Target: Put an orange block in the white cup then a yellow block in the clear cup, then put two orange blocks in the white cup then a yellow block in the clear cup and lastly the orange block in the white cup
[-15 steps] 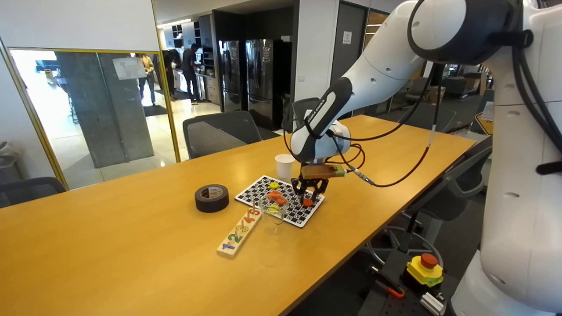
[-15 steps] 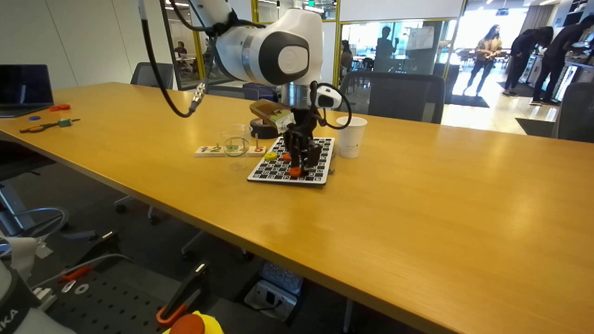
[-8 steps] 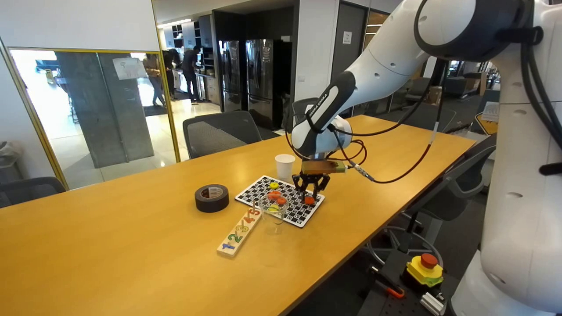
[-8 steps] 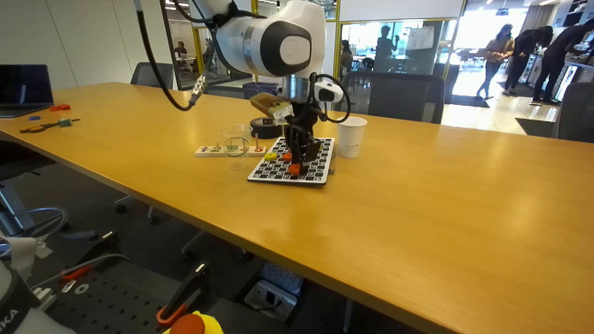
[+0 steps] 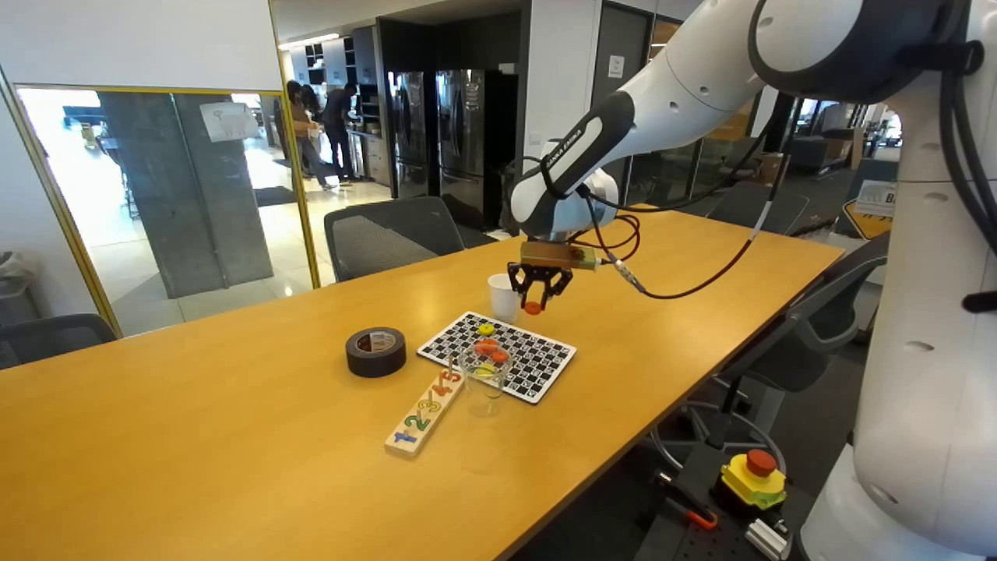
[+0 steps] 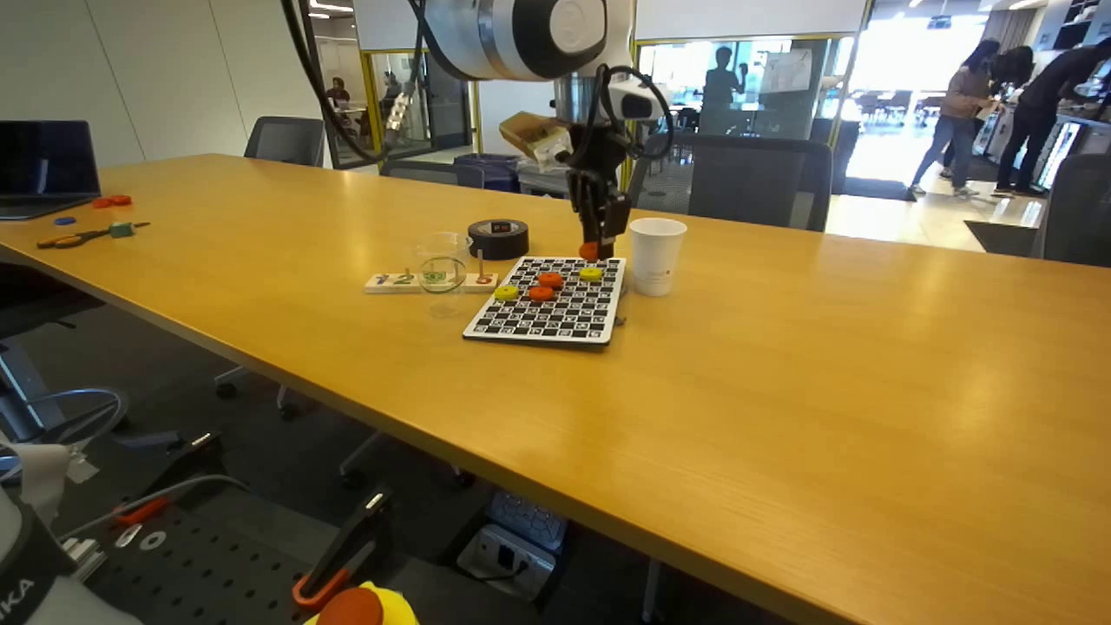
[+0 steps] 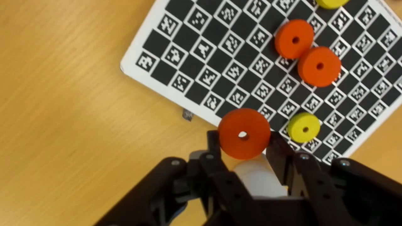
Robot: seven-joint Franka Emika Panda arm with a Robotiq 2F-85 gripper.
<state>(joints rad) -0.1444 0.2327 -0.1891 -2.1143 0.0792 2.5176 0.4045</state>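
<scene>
Black two-finger gripper (image 5: 533,304): fingers (image 7: 214,144) drawn in to the width of one small round orange-red block (image 7: 244,124) with a centre hole, pressed against its two sides.
Held block: in the air, apart from the flat black-and-white checkered board (image 6: 573,323), near the plain white tapered cup (image 6: 656,258) and outside it.
White cup: upright on the long tan table (image 6: 781,391), just beside the board; part of it shows between the fingers in the wrist view, and what it contains cannot be told.
Small see-through colourless cup (image 5: 486,382): upright on the table, near the board; in an exterior view blocks show through its wall.
Board, side by side: a second orange-red block (image 7: 294,31) and a third orange-red block (image 7: 319,75), seemingly touching.
Board, well apart: one round yellow block (image 7: 303,125) toward the white cup, another yellow block (image 6: 506,292) toward the clear cup.
Roll of black tape (image 5: 378,362): flat on the table.
Pale wooden strip with coloured numerals (image 5: 424,413): between tape and clear cup.
</scene>
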